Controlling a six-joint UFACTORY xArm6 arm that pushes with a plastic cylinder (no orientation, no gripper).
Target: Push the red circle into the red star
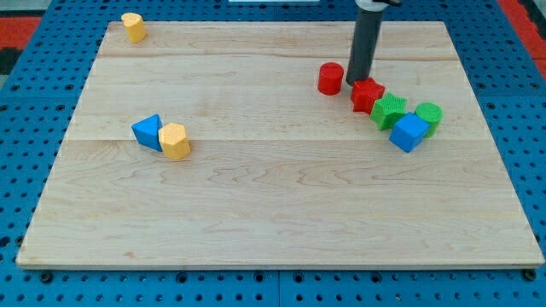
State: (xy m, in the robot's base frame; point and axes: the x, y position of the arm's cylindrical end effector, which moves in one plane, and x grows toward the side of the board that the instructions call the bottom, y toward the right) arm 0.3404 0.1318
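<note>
The red circle stands on the wooden board at the upper right. The red star lies just to its lower right, a small gap apart. My tip comes down between them, touching the star's upper left edge and just right of the circle.
A green star touches the red star's lower right. A blue cube and a green circle sit beside it. A blue triangle and a yellow block touch at the left. Another yellow block sits at the top left.
</note>
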